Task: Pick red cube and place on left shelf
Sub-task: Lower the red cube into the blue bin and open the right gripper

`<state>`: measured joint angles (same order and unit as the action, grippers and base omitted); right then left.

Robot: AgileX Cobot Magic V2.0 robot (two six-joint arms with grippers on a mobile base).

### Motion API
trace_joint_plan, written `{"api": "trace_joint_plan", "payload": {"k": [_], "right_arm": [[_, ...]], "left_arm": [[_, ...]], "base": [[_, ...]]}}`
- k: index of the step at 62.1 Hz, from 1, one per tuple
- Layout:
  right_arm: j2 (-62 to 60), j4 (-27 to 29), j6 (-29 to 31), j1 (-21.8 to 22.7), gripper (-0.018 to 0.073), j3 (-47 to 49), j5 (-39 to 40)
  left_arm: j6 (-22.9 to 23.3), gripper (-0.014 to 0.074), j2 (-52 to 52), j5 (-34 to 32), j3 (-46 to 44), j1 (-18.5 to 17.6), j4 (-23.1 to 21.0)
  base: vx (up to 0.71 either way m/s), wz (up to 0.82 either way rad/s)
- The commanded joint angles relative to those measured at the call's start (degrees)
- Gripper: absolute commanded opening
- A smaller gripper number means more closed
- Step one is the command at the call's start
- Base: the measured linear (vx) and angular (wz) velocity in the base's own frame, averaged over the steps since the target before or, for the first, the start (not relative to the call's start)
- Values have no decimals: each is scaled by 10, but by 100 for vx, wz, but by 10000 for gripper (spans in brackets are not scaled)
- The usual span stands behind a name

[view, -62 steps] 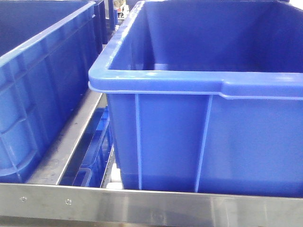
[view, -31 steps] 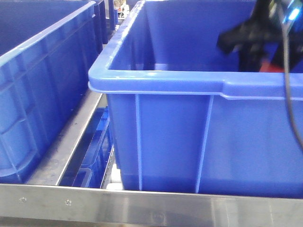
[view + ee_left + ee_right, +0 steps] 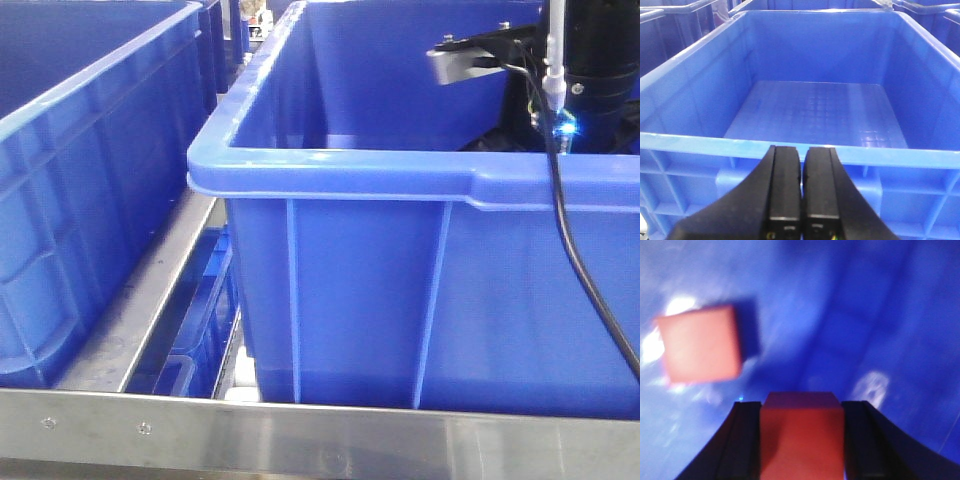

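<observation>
Placing step: right claw (image 3: 801, 440) clamped on red cube (image 3: 801, 432) inside a blue crate (image 3: 330, 170) on the left shelf, second red cube (image 3: 700, 342) at ten o'clock; next, lower and release; left claw (image 3: 801, 190) pressed together, empty.

We saw a big crate (image 3: 420, 290) of glossy blue plastic, its walls ribbed, its rim smooth and catching light. Another crate's floor (image 3: 815, 112) was embossed with a fine grid of squares. The shelf's front rail (image 3: 300, 435) was brushed steel, dull-shining, with small screws. The red cube (image 3: 802, 435) looked matt and smooth between black matt fingers (image 3: 747, 440).
</observation>
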<state>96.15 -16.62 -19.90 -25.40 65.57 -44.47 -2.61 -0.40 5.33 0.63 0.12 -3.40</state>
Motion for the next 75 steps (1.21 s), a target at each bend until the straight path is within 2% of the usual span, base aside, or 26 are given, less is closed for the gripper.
{"api": "trace_joint_plan", "payload": {"k": [1, 8, 22, 27, 39, 52, 59, 75], "right_arm": [[-19, -10, 1, 7, 150, 15, 8], [-19, -10, 1, 7, 232, 15, 5], [-21, -10, 1, 7, 492, 15, 1], [-24, -10, 1, 7, 543, 19, -1], [-57, -10, 1, 7, 551, 24, -1], [-150, -10, 1, 7, 550, 20, 27], [-220, -12, 1, 7, 489, -6, 56], [-388, -21, 1, 7, 97, -129, 105]], "left_arm": [[3, 90, -7, -46, 14, -2, -4], [3, 90, -7, -46, 14, -2, -4], [3, 90, -7, -46, 14, -2, -4], [3, 90, -7, -46, 14, -2, -4], [3, 90, -7, -46, 14, -2, -4], [3, 90, -7, -46, 14, -2, -4], [3, 90, -7, -46, 14, -2, -4], [3, 90, -7, -46, 14, -2, -4]], "base": [[0, 0], [0, 0], [0, 0], [0, 0], [0, 0], [0, 0], [0, 0], [0, 0]]}}
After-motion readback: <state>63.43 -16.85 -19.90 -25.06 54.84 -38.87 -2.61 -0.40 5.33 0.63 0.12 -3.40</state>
